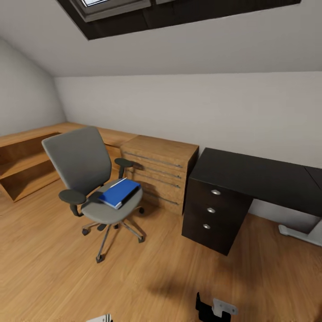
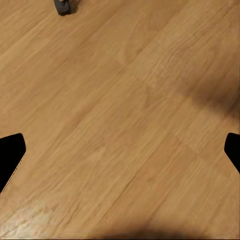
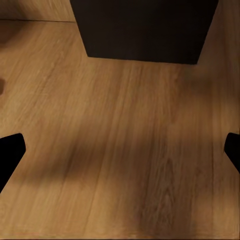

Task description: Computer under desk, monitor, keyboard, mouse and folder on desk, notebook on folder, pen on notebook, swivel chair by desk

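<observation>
Wooden drawer chest (image 1: 160, 172) between swivel chair (image 1: 91, 179), desk (image 1: 250, 188).

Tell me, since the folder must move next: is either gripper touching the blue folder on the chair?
Apart. The head view shows the blue folder lying on the swivel chair seat, nothing gripping it; both wrist views show open fingers over bare wooden floor.

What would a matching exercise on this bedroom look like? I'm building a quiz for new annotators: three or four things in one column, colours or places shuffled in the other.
Things:
1. folder
2. swivel chair
3. desk
4. wooden dresser

Descriptions:
A. black, three drawers with silver knobs
B. blue, lying on a seat
C. light wood, between chair and desk
D. grey, on castors

Pairs: 1-B, 2-D, 3-A, 4-C
</observation>
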Tool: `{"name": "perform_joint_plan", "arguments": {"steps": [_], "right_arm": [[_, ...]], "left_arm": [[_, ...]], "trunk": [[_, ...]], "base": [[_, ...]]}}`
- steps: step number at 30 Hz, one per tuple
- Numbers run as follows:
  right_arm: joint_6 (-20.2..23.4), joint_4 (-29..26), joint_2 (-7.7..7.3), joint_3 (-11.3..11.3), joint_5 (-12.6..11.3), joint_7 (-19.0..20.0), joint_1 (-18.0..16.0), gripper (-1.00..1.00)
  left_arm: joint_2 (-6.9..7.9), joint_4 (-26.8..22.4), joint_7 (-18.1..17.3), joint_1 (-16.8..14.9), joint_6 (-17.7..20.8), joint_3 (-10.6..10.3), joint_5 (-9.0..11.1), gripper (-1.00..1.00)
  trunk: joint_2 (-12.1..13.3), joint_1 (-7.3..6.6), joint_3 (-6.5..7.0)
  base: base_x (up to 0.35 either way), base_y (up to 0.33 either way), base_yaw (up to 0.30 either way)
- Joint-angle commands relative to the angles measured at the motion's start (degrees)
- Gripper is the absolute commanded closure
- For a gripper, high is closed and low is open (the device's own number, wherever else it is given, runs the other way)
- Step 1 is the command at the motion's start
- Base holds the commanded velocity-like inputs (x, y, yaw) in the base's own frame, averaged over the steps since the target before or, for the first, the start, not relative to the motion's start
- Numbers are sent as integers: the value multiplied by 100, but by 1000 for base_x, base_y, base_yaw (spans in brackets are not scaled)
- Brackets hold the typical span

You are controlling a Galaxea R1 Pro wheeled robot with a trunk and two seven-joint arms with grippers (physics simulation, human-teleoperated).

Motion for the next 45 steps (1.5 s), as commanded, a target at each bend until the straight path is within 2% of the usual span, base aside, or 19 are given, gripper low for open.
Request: {"name": "perform_joint_plan", "arguments": {"steps": [1,9,15,45], "right_arm": [[-12,3,4,50,-24,-36,-4,-100],[-13,3,8,50,-22,-36,-4,-100],[-17,3,6,48,-22,-36,-4,-100],[-30,3,9,50,-14,-28,-4,-100]], "left_arm": [[2,4,29,-3,-20,-27,36,-100],[2,86,29,-3,-17,-42,28,-100],[2,133,29,-3,-19,-47,32,-100],[2,215,29,-3,-16,-48,33,-100]], "trunk": [[-3,-3,-5],[-3,-3,-5],[-3,-3,-5],[-3,-3,-5]], "base": [[-241,214,-9],[-148,219,-12],[-230,178,-212],[-336,-20,-293]]}}
